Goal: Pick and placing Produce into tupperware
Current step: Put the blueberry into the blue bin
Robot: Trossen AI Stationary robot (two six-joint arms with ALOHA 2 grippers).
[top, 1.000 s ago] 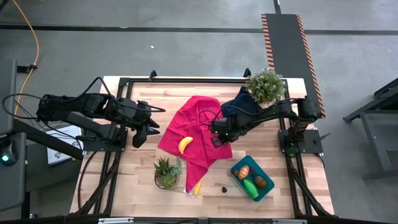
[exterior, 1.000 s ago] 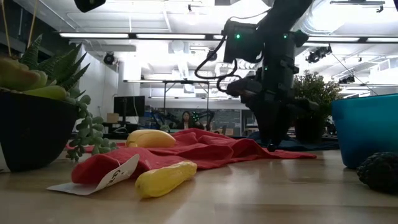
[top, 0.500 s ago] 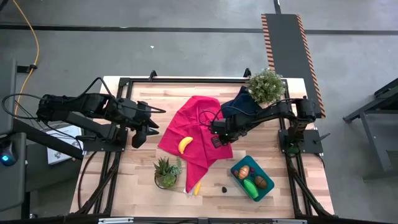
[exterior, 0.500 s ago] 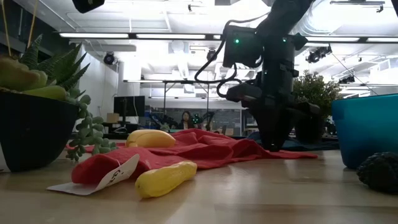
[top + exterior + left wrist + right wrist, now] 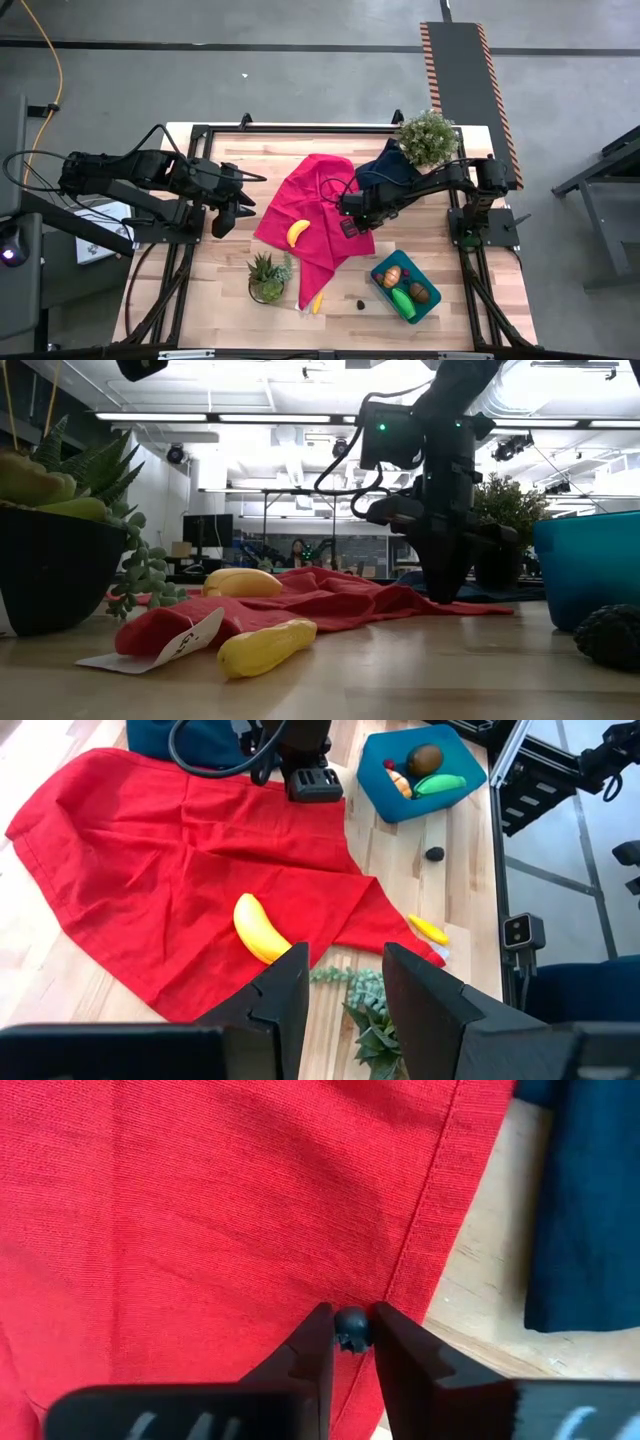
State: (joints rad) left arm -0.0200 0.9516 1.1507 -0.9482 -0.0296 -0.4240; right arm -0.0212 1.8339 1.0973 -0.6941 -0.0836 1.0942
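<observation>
My right gripper (image 5: 351, 1342) points down at the red cloth's right edge (image 5: 349, 226), its fingertips shut on a small dark round piece (image 5: 351, 1328). One yellow banana (image 5: 297, 232) lies on the red cloth (image 5: 315, 195). A small bumpy yellow piece lies on the wood near the front edge. The teal tupperware (image 5: 432, 305) at the front right holds an orange piece (image 5: 392, 277), a green piece (image 5: 402, 299) and a brown piece (image 5: 419, 292). My left gripper (image 5: 345, 990) hangs open over the table's left side, holding nothing. My right gripper pinches the small dark round piece (image 5: 351, 1328) between its two fingertips (image 5: 318, 1342), coming from above and pointing down. The piece sits at the level of the red cloth, right beside the cloth's hemmed edge (image 5: 425, 1210). It is not lifted clear.
Another dark bumpy piece (image 5: 359, 298) lies on the wood left of the tupperware. A succulent pot (image 5: 267, 277) stands at the front, a leafy potted plant (image 5: 427, 138) at the far right. A navy cloth (image 5: 385, 170) lies beside the red one.
</observation>
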